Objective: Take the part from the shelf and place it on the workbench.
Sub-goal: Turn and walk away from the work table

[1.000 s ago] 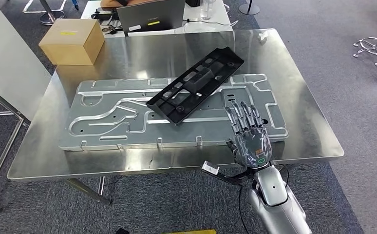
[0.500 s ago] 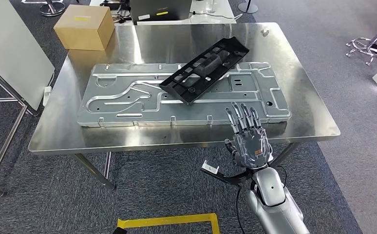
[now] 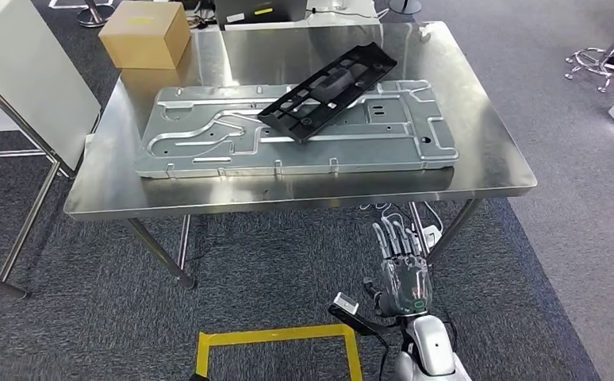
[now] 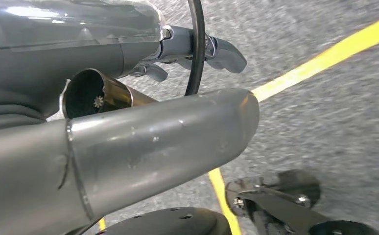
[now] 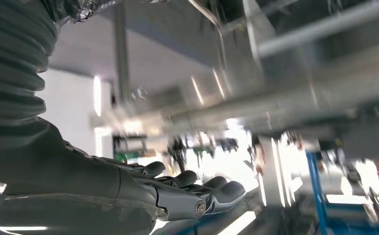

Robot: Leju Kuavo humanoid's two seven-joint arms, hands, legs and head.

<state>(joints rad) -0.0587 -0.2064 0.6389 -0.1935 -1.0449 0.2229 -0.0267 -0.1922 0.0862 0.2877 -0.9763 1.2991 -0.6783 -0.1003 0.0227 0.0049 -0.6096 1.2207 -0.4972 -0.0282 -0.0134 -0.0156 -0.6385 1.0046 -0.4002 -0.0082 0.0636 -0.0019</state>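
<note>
I see the black part [image 3: 328, 91] lying across the metal plate [image 3: 209, 135] on the surface [image 3: 486, 171], and the right robot hand [image 3: 401, 266] hangs below its edge, fingers extended, holding nothing, so I judge placement complete.

From the head view I see the cardboard box [image 3: 145, 33] cut by the top edge of the picture, so its far side is lost to me. The dark device [image 3: 260, 11] behind the tabletop [image 3: 494, 151] is also cut there, and I cannot tell what it is. My right arm leaves the picture at the bottom, just below the right hand [image 3: 401, 274]. In the right wrist view the background is strongly blurred; I cannot tell the shapes beyond the fingers [image 5: 217, 191]. In the left wrist view the left hand [image 4: 129, 142] is close, and its fingers point to the right over the floor.
</note>
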